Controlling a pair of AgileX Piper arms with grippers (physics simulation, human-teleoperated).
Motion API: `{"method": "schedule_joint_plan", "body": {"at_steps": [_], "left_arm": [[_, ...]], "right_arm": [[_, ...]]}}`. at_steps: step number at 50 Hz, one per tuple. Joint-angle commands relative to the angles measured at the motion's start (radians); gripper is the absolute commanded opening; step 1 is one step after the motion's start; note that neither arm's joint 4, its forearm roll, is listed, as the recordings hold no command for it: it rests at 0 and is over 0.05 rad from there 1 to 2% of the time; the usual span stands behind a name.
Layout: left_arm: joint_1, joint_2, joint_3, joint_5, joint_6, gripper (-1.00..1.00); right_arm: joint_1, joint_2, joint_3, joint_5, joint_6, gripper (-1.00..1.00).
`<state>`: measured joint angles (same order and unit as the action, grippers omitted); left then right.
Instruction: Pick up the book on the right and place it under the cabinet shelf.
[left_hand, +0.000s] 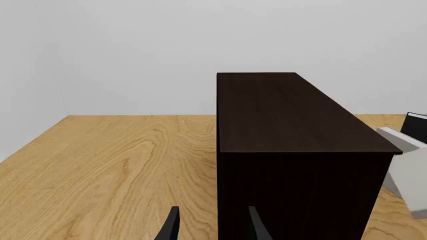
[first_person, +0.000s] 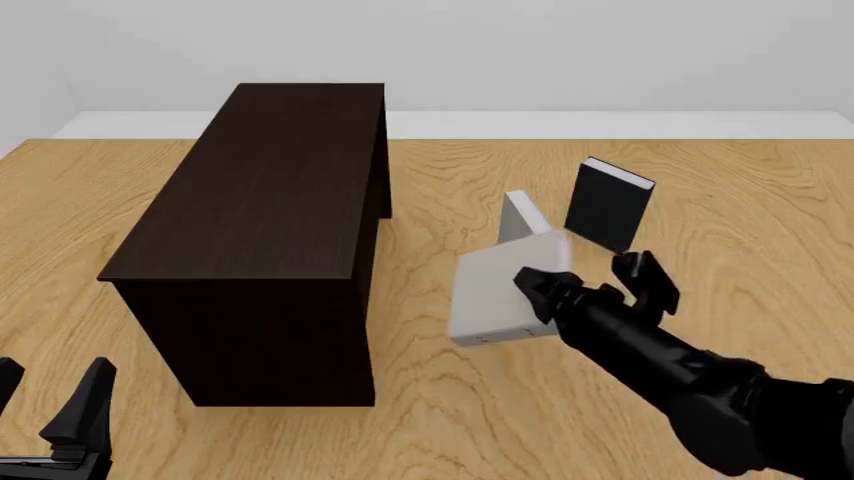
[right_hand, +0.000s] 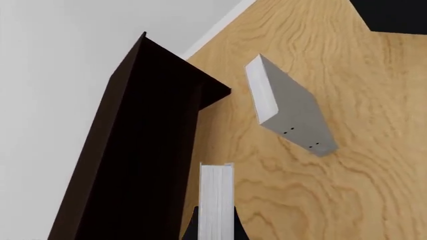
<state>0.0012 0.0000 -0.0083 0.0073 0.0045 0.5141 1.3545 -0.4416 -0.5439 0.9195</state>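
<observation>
**A:** The book (first_person: 497, 295) was off the surface (first_person: 747, 190), up in the air just to the right of the cabinet shelf (first_person: 274, 190), roughly midway between the surface's near and far edges. The right gripper (first_person: 587, 290) had it, fingers closed on the edge nearest the arm.

**B:** The right wrist view agreed: white page edges sat squarely between the two fingers, with the cover standing on edge. How did it look to handle?

**A:** Stiff and light, I'd judge. A thin hardcover like that shouldn't sag, but the covers looked smooth, so a narrow pinch near one edge could let it swing or slip. Gripping across both covers, as it was, seemed the sound choice.

**B:** And its neighbours?

**A:** A second grey book (first_person: 523, 215) stood just behind it, toward the far edge, and the black book (first_person: 609, 205) stood beyond that, further right. Both were upright on the surface, apart from the held one.

**B:** The left gripper (first_person: 54, 405)?

**A:** Down at the near left corner, fingers spread apart, holding nothing, with the cabinet's near end just ahead of it.
</observation>
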Motion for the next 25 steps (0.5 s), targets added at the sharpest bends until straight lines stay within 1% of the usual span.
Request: {"method": "schedule_joint_plan", "body": {"at_steps": [1,8,25], "left_arm": [[0.0,0.002,0.002,-0.003,-0.002,1.0],[0.0,0.001,0.0,0.0,-0.002,1.0],[0.001,0.002,0.002,-0.002,-0.002,1.0]], "right_arm": [[0.018,0.049,-0.005,-0.158,0.009,-1.0],[0.04,0.104,-0.015,-0.23,0.036,-1.0],[0.062,0.26,-0.072,-0.359,0.067,-1.0]]}}
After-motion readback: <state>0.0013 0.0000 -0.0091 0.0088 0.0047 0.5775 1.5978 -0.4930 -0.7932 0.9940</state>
